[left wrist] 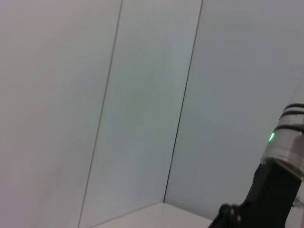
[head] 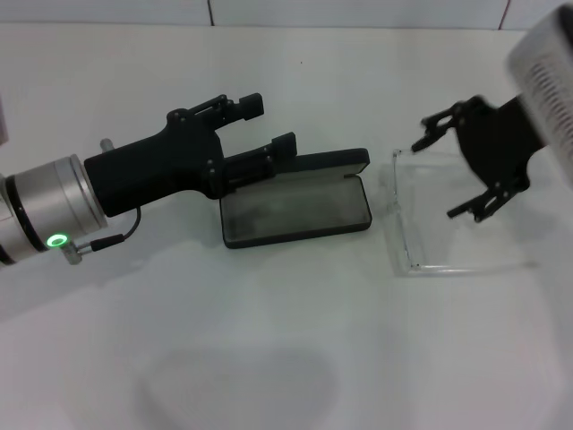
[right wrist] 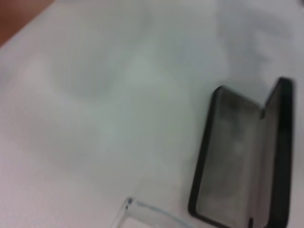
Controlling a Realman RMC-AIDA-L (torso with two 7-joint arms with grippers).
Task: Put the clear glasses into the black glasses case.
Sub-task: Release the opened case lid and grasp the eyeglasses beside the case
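The black glasses case (head: 295, 213) lies open at the table's middle, grey lining up and lid standing along its far side; the right wrist view also shows the case (right wrist: 236, 166). The clear glasses (head: 408, 219) lie on the white table just right of it, arms unfolded and pointing right. A corner of the glasses (right wrist: 142, 210) shows in the right wrist view. My left gripper (head: 274, 125) is open and empty at the case's far left end, its nearer finger by the lid. My right gripper (head: 437, 179) hovers open above the glasses, one finger over their far arm, the other between the arms.
The white table (head: 269, 358) runs back to a tiled wall (left wrist: 142, 95). The left wrist view shows only that wall, a strip of the table and part of the right arm (left wrist: 280, 180). A faint grey shadow lies on the table near the front.
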